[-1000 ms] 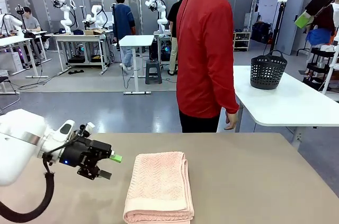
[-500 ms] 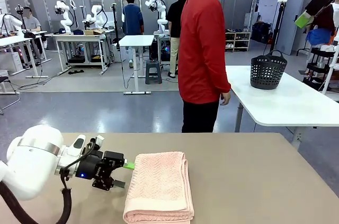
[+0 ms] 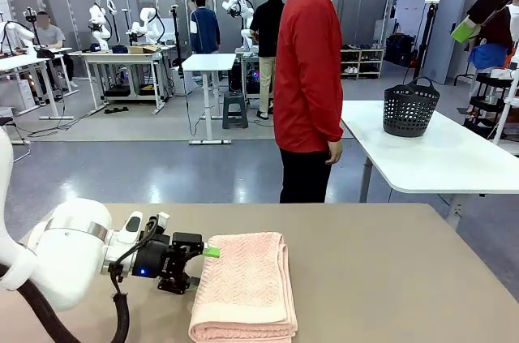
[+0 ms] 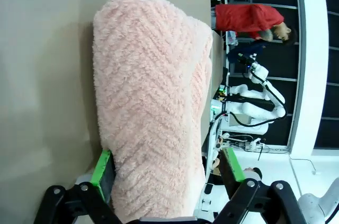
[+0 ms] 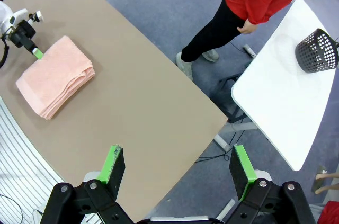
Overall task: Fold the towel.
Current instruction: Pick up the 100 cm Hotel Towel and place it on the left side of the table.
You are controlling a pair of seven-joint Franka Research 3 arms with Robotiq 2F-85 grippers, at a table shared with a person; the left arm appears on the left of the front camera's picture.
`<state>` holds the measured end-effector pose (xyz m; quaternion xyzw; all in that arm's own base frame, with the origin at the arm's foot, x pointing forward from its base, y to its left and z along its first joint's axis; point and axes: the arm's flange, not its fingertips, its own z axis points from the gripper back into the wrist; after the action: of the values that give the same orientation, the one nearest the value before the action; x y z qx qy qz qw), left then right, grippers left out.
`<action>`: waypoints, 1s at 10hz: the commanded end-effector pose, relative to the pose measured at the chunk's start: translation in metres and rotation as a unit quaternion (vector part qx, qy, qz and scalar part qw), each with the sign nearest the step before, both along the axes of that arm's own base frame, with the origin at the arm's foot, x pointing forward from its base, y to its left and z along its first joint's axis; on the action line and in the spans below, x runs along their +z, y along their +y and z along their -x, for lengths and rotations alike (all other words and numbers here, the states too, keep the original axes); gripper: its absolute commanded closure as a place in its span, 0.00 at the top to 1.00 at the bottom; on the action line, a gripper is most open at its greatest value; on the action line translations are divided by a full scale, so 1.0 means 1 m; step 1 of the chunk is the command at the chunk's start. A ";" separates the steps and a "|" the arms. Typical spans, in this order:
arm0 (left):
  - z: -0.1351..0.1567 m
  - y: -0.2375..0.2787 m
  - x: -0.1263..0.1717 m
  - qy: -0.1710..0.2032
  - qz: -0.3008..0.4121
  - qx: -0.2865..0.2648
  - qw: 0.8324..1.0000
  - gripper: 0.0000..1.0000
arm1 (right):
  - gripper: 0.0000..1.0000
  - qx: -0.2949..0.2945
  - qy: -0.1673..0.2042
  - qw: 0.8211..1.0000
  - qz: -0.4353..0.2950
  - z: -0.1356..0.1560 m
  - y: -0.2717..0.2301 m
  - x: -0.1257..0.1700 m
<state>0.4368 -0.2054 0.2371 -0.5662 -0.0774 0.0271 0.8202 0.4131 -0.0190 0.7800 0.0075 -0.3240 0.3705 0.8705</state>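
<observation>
From the left wrist we see the spread left gripper [image 4: 165, 173] straddling the folded, zigzag-textured towel [image 4: 151, 102]; the right gripper [image 5: 177, 167] hangs released.

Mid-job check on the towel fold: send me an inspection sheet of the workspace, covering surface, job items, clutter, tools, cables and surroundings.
Surface: tan table, flat, bare apart from the towel.
Job's things: salmon-pink towel lies folded in several layers on the table, herringbone texture up.
Clutter: nothing seen on the tan table.
Tools: left tool open at the towel's left edge, low over the table, its jaws straddling the towel in the left wrist view; right tool open, high above the table, holding nothing.
Cables: black hose loops under the left arm's wrist.
Surroundings: person in a red jacket stands beyond the far edge; dark basket sits on a white table.
</observation>
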 end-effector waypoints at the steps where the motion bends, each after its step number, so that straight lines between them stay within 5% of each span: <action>1: -0.001 -0.010 -0.009 -0.015 0.014 0.002 1.000 1.00 | 1.00 0.001 0.002 1.000 0.004 0.001 -0.001 0.000; 2: 0.000 -0.015 -0.009 -0.005 0.018 0.005 1.000 0.85 | 1.00 0.001 0.002 1.000 0.004 0.001 -0.001 0.000; 5: 0.000 -0.017 -0.009 0.000 0.006 0.005 1.000 0.00 | 1.00 0.001 0.002 1.000 0.004 0.001 -0.001 0.000; 10: 0.009 -0.020 0.006 -0.009 -0.005 -0.004 1.000 0.00 | 1.00 0.001 0.002 1.000 0.004 0.001 -0.001 0.000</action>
<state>0.4322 -0.2209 0.2364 -0.5669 -0.0724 0.0211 0.8203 0.4131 -0.0190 0.7800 0.0075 -0.3240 0.3705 0.8705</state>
